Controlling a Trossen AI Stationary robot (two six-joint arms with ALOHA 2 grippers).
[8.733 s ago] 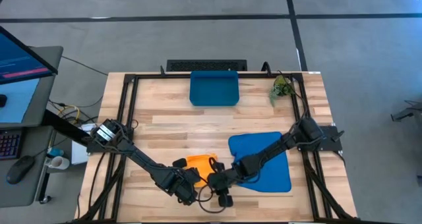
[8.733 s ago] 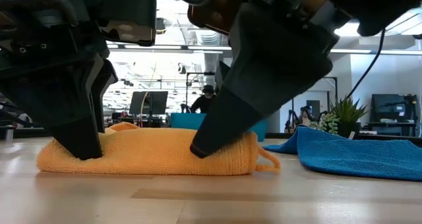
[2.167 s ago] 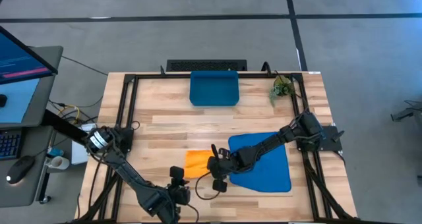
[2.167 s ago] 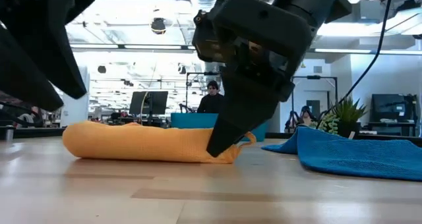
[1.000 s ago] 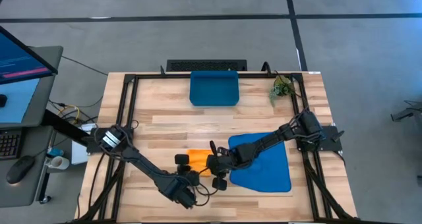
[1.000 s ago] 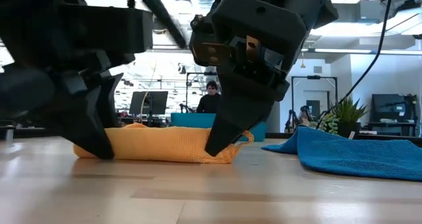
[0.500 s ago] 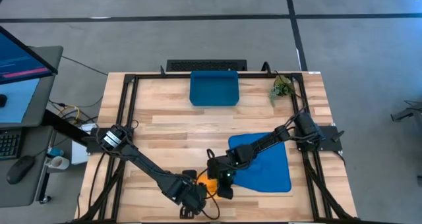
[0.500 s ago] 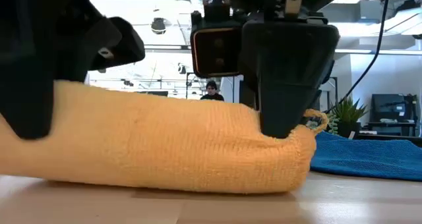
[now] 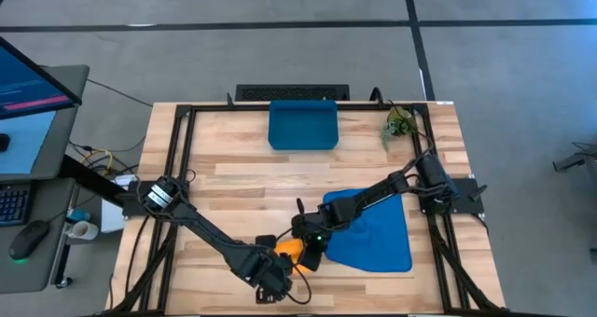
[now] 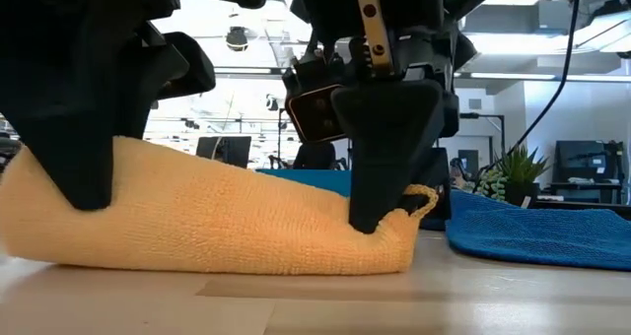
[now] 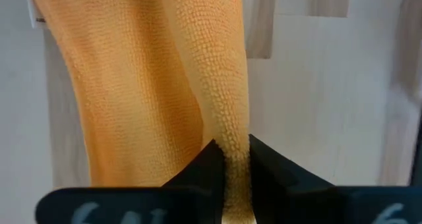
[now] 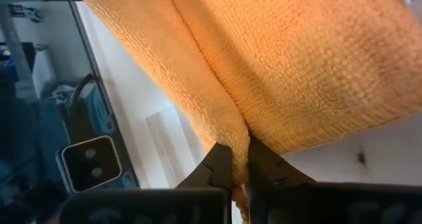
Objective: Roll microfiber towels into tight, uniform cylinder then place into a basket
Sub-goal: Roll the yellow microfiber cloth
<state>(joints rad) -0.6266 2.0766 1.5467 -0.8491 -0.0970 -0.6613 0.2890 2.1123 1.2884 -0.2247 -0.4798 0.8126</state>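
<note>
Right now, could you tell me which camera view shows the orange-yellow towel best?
The low view: the orange-yellow towel fills it as a long roll on the table, both grippers pinching it. In the high view it is only a small patch between the arms. Each wrist view shows only part of it up close, with a fold clamped in the fingers.

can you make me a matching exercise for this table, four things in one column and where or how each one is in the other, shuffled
Things:
1. orange towel
2. blue towel
3. basket
4. plant

Places or states:
A. spread flat on the right side of the table
B. at the far right corner of the table
C. pinched by both the left tool and the right tool near the table's front edge
D. at the far middle of the table, nothing in it

Pairs: 1-C, 2-A, 3-D, 4-B
</note>
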